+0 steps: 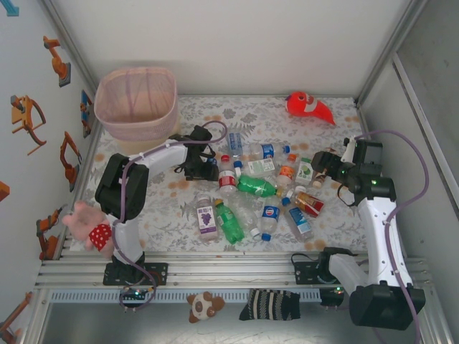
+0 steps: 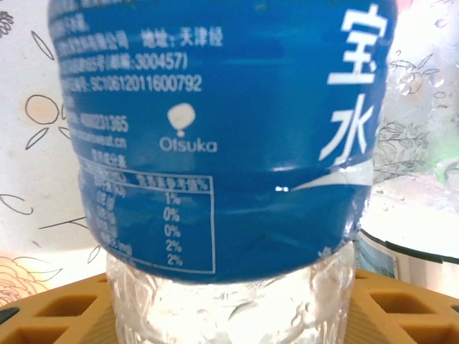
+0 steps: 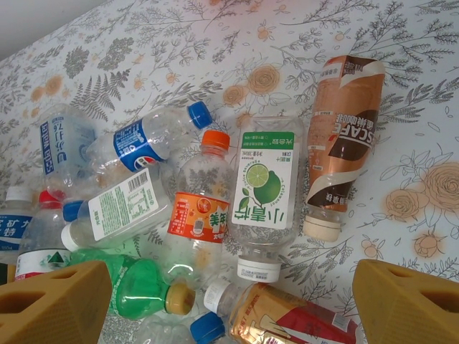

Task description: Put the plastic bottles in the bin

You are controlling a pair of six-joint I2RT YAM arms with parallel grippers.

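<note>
Blue label over clear crinkled plastic: that's the blue-labelled bottle (image 2: pixel 215 143), right in the left pincer (image 1: pixel 199 166); the yellow fingers (image 2: pixel 57 319) flank its clear lower part on both sides, so I'd call that pincer still closing on it, the bottle's long axis running straight out along the fingers; whether it's off the bench (image 1: pixel 172 215) I can't tell from here; now the thing that matters: the bin (image 1: pixel 140 118) stands at the far left corner, beyond that pincer and to its left, near it, mouth open upward, nothing between the two as seen from above; so the carry, I reckon, goes away from the arm bases and leftward, then over the pink rim; the left arm is plainly the nearer one; on the other side the right pincer (image 3: pixel 229 276) hangs wide open, holding nothing, above the heap of plastic bottles (image 1: pixel 262 188); a lime-labelled bottle (image 3: pixel 264 188) lies just ahead of its gap, cap toward the fingers, long axis roughly in line with them; the bin is well apart from that arm, across the whole heap
</note>
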